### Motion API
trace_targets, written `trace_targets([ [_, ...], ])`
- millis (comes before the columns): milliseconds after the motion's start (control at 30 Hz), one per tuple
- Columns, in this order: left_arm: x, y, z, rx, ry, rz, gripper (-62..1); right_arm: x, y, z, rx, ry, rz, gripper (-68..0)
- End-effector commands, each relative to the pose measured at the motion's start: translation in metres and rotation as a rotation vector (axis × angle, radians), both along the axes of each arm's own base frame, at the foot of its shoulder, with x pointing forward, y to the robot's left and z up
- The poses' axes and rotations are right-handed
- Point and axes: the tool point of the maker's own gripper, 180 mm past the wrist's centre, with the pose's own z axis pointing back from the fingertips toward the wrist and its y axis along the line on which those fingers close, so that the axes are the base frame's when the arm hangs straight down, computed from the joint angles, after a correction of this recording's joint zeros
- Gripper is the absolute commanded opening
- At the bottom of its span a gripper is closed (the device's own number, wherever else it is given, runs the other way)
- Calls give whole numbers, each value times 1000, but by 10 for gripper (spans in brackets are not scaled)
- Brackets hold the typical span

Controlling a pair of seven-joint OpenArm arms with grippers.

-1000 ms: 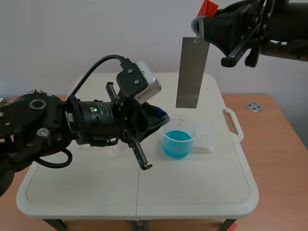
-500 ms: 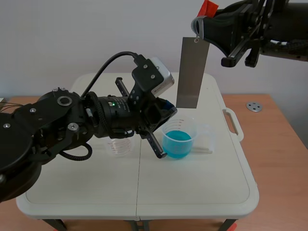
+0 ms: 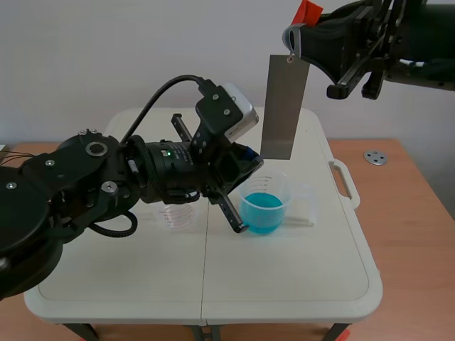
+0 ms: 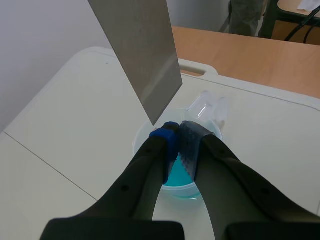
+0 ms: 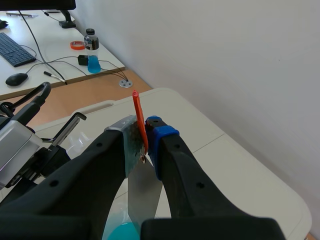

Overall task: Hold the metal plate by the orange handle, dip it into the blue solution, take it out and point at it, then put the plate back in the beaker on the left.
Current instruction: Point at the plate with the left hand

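The grey metal plate (image 3: 284,106) hangs upright above the beaker of blue solution (image 3: 264,206), clear of the liquid. My right gripper (image 3: 298,32), high at the right, is shut on the plate's orange handle (image 3: 308,10); the right wrist view shows the handle (image 5: 139,120) pinched between the pads with the plate (image 5: 145,192) below. My left gripper (image 3: 245,165) is shut on nothing, its tips just short of the plate's lower edge. In the left wrist view its closed fingertips (image 4: 175,131) sit right under the plate's (image 4: 140,55) bottom corner, over the blue beaker (image 4: 172,177). An empty clear beaker (image 3: 178,215) stands left, partly hidden by the left arm.
A clear plastic piece (image 3: 306,207) sticks out right of the blue beaker. The white folding table (image 3: 284,284) has a carry handle (image 3: 345,181) on its right side. A metal disc (image 3: 375,158) lies on the wooden desk beyond.
The left arm swung right, bringing its shut gripper up to the plate's lower edge, then held there. The right arm and plate have not moved.
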Motion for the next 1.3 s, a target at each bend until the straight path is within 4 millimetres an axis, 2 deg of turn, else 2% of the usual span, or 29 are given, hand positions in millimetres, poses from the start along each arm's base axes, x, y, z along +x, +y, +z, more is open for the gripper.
trace_targets([
  [0, 1, -4, 11, -25, -20, -3, -591, -1, 1, 17, 26, -45, 13, -662],
  [100, 0, -2, 8, -19, -16, -1, -591, -1, 1, 17, 25, -45, 13, -662],
  [233, 1, 11, 3, -3, -9, 20, -591, -1, 1, 17, 26, -45, 13, -662],
  [333, 1, 34, 3, -8, 0, 69, -591, -1, 1, 17, 25, -45, 13, -662],
  [433, -1, 64, 10, -28, 3, 138, -591, -1, 1, 17, 25, -45, 13, -662],
  [567, -13, 105, 18, -22, -12, 216, -591, -1, 1, 17, 25, -45, 13, -662],
  [767, -47, 161, 10, 47, -3, 285, -591, -1, 1, 17, 25, -45, 13, -662],
  [933, -83, 205, -15, 89, 116, 375, -591, -1, 1, 16, 24, -44, 12, -662],
  [1133, -142, 238, -50, 165, 276, 444, -591, -1, 1, 15, 20, -41, 12, -662],
  [1267, -188, 243, -69, 193, 401, 458, -591, 0, 0, 13, 18, -34, 9, -662],
])
